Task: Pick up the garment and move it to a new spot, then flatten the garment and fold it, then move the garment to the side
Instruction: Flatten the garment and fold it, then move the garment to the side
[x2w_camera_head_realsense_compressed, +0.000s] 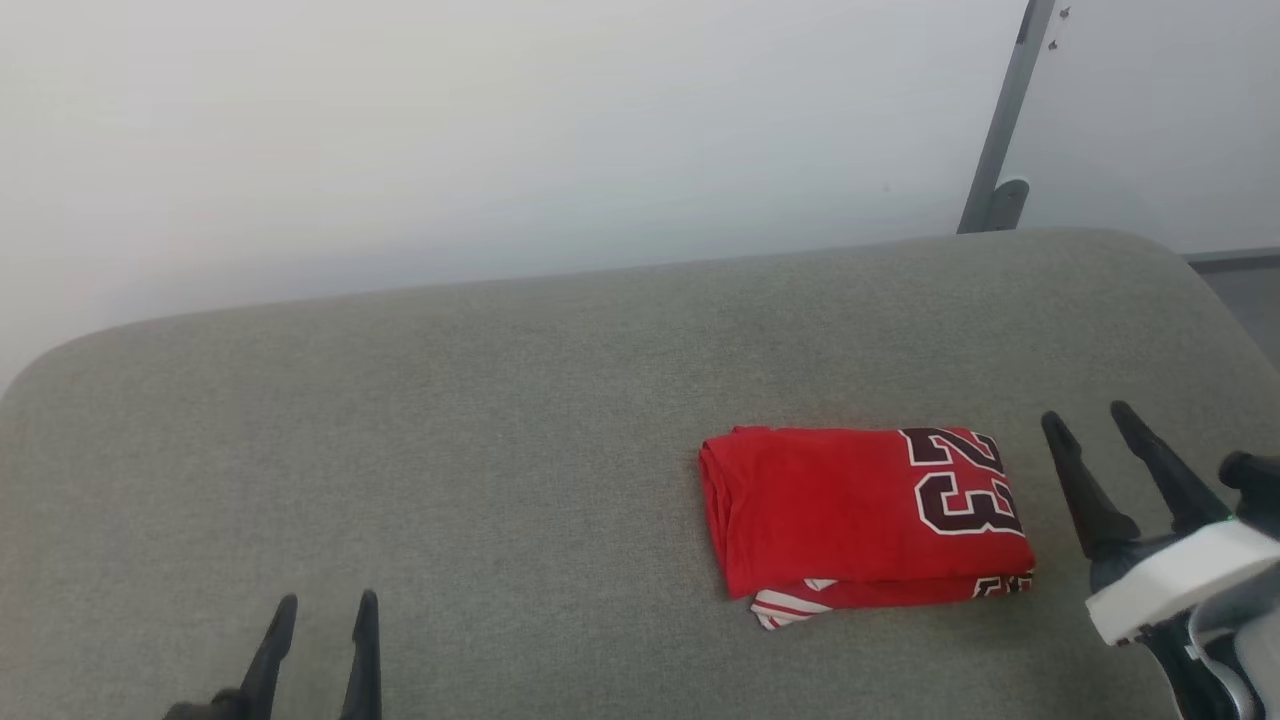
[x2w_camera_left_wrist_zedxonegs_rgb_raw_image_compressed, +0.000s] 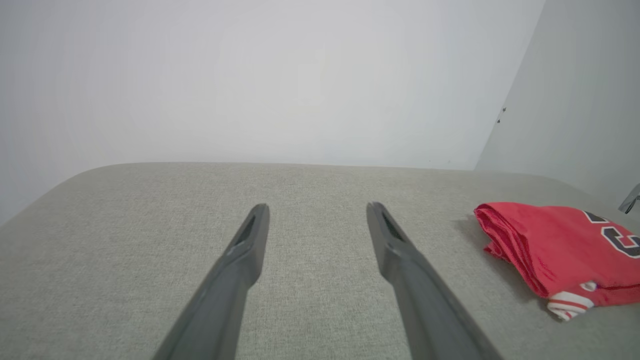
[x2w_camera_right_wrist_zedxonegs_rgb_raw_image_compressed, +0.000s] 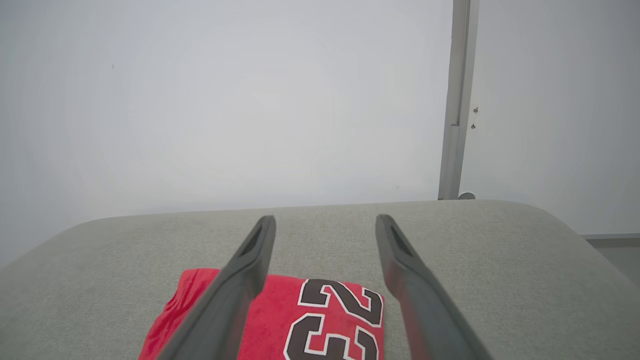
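Note:
The garment (x2w_camera_head_realsense_compressed: 860, 510) lies folded into a compact red rectangle on the grey fabric surface (x2w_camera_head_realsense_compressed: 450, 420), right of centre, its dark 23 facing up at the right end and striped trim peeking out at the front edge. My right gripper (x2w_camera_head_realsense_compressed: 1085, 415) stands open just right of it, empty. The right wrist view has the garment (x2w_camera_right_wrist_zedxonegs_rgb_raw_image_compressed: 280, 320) below and between the open fingers. My left gripper (x2w_camera_head_realsense_compressed: 325, 600) is open at the lower left, far from the cloth. In the left wrist view the garment (x2w_camera_left_wrist_zedxonegs_rgb_raw_image_compressed: 555, 250) sits off to the right of the spread fingers (x2w_camera_left_wrist_zedxonegs_rgb_raw_image_compressed: 250, 240).
A pale wall rises behind the surface. A grey metal post (x2w_camera_head_realsense_compressed: 1000, 130) stands at the back right, past the surface's rounded corner. Bare grey fabric stretches across the left and centre.

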